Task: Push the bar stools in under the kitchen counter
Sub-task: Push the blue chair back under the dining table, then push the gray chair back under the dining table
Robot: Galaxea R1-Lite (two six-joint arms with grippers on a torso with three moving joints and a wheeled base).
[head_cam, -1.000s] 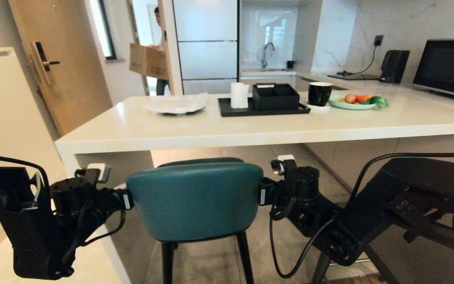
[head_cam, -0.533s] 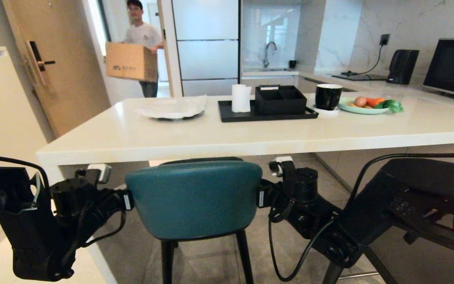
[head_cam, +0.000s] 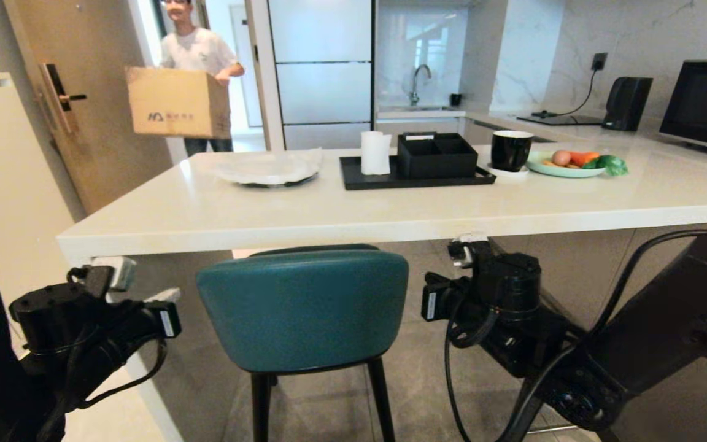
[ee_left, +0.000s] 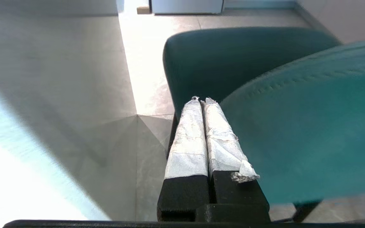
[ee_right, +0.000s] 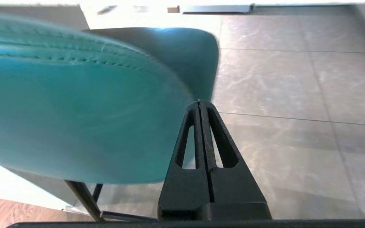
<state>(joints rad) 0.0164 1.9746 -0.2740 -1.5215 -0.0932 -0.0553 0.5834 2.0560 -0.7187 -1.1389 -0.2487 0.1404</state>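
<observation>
Head view: noting teal stool (head_cam: 302, 310) standing on the tiled floor (head_cam: 415, 368) at the near long edge of the bench (head_cam: 353, 215), toward its left corner. Seeing the seat (head_cam: 313, 249) sitting just under the slab's overhang and the padded back (head_cam: 302, 288) rising just below the edge, on the robot's side.

Judging handling: tall frame on thin black legs (head_cam: 380, 399), so probably light but top-heavy and likely tipping if shoved high and hard. Expecting the upholstery to give a little and grip fairly well, and the frame beneath to be stiff. Expecting the legs to be scraping or catching on tile joints. Preferring contact low on the back's two side edges, or flat against its rear face, pressing evenly from both sides to avoid twisting.

Recording pose: left claw (ee_left: 201, 101) pinched fully together, taped fingers (ee_left: 188, 136) pressed side by side, holding nothing, lying level alongside the back's left edge with a gap showing in head view. Right claw (ee_right: 199, 103) likewise closed tight and empty, pointing forward just beside the back's right edge. Reading no contact on either side. Seeing both forearms reaching in low from the flanks, bracketing the stool.
</observation>
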